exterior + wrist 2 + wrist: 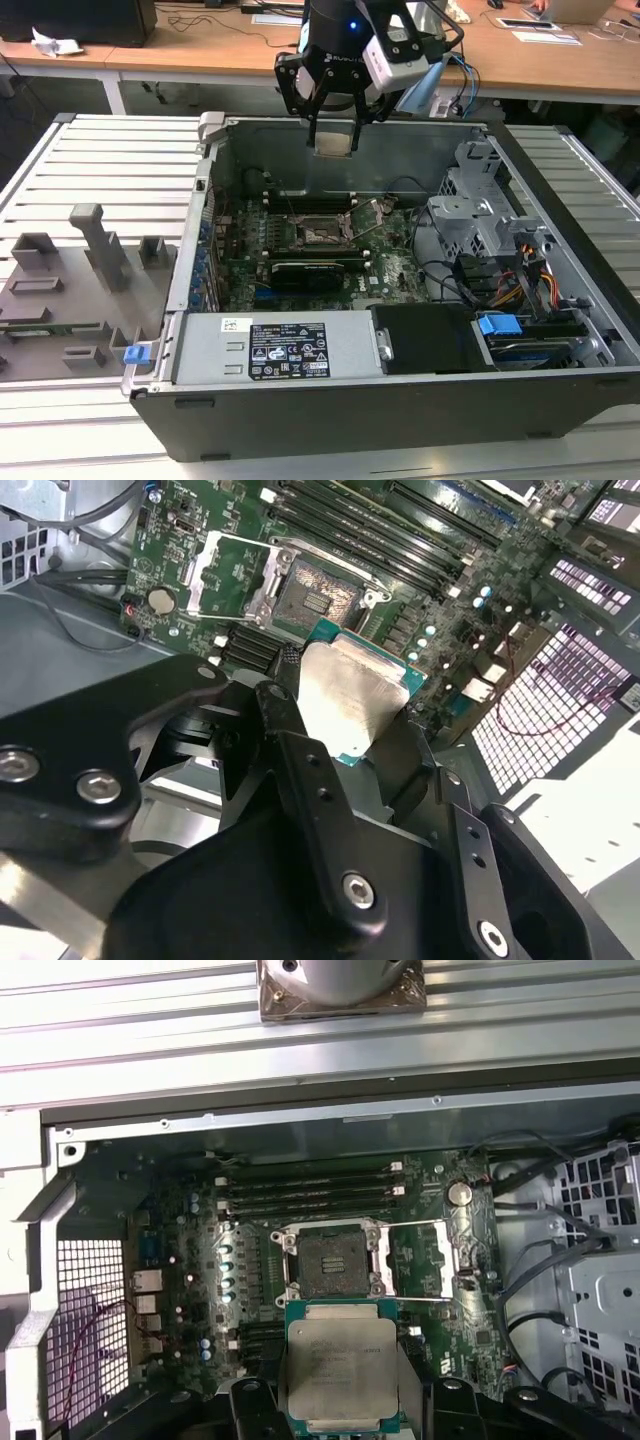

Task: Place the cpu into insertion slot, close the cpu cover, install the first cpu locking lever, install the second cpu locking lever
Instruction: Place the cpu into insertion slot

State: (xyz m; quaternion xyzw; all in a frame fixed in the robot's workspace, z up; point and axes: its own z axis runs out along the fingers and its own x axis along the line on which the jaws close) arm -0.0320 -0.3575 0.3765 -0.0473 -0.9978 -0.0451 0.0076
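In the exterior view, the pincer (pixel 334 132) hangs above the far wall of an open computer case (pixel 300 395), which lies on a slatted grey surface (pixel 90 160). The pincer is clenched on the cpu (pixel 333 143), gripping it by two opposite edges. It holds the chip high over the motherboard (pixel 390 270), well apart from the insertion slot (pixel 320 233) below. The cpu cover (pixel 378 213) is swung open, on the exterior view's right of the slot.

In the second wrist view, the black fingers (pixel 300 755) flank the chip on either side. Its pale metal face is turned towards the camera, with a green border showing round it. Beyond it the slot's dark pin field lies bare, and the cover is folded back beside it.

In the first wrist view, the chip looks slightly longer than wide. Its long axis points straight towards the slot and its edges run parallel to the slot's rim. The cover's frame sits open beside the slot, on the side of the round coin cell (pixel 459 1193).
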